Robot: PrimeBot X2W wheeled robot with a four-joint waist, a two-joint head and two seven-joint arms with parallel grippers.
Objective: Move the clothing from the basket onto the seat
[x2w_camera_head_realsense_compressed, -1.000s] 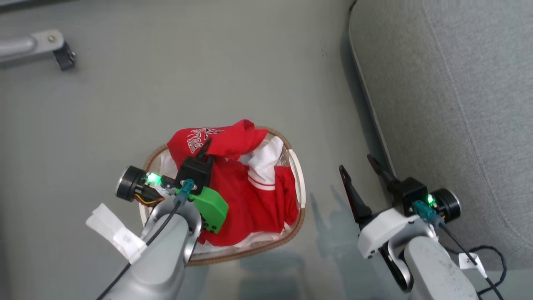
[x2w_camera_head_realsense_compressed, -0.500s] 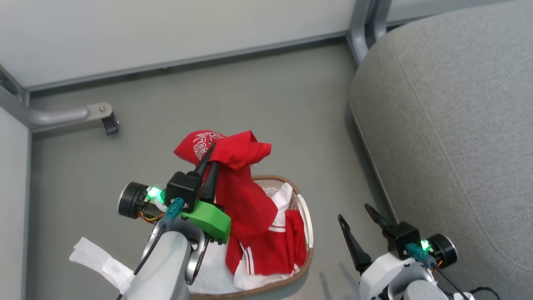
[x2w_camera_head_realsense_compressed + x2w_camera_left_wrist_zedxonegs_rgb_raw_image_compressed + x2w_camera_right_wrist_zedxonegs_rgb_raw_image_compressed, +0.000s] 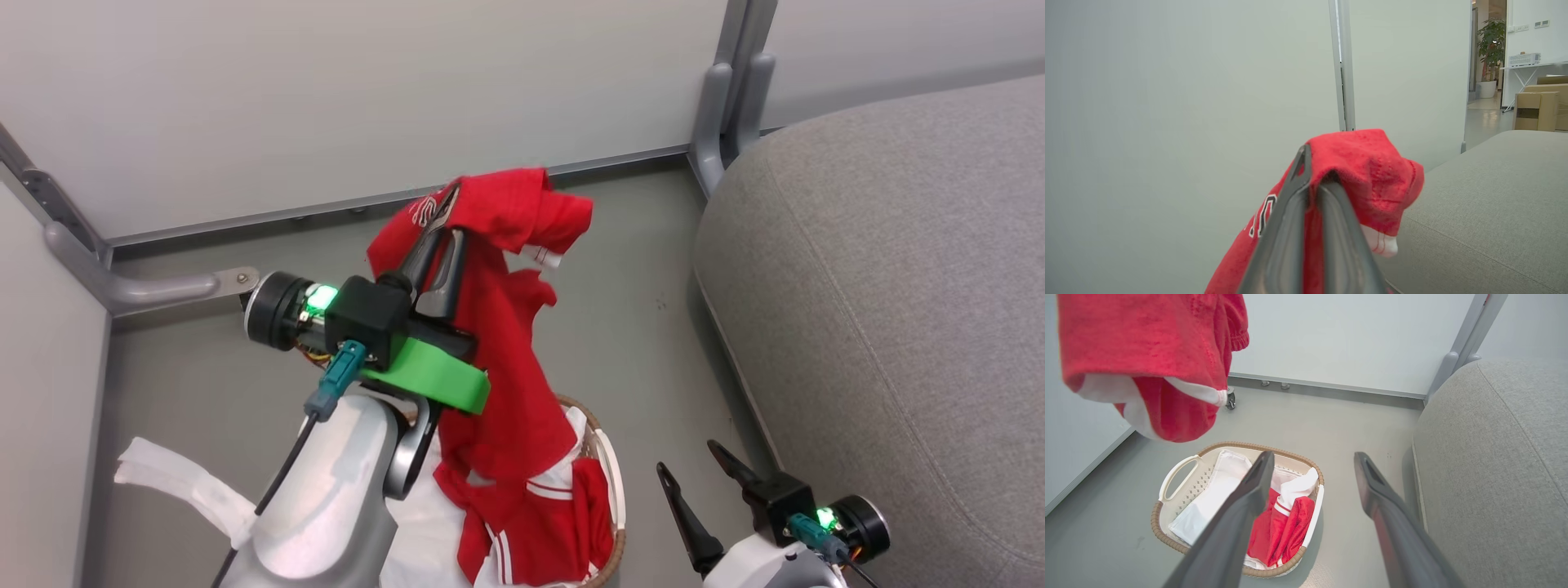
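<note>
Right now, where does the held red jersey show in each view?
Head view: jersey at centre, pinched by the left gripper, hanging towards the basket.
Left wrist view: jersey at centre, draped over the shut left gripper.
Right wrist view: jersey in the upper left, above the basket.
Shared landmark: the grey seat lies on the right side in all three.

Soft knit jersey (image 3: 1367, 175) between my matt left fingers (image 3: 1286, 245); smooth perforated plastic basket (image 3: 1198, 484) below; coarse cloth seat (image 3: 1494, 457) beside.
</note>
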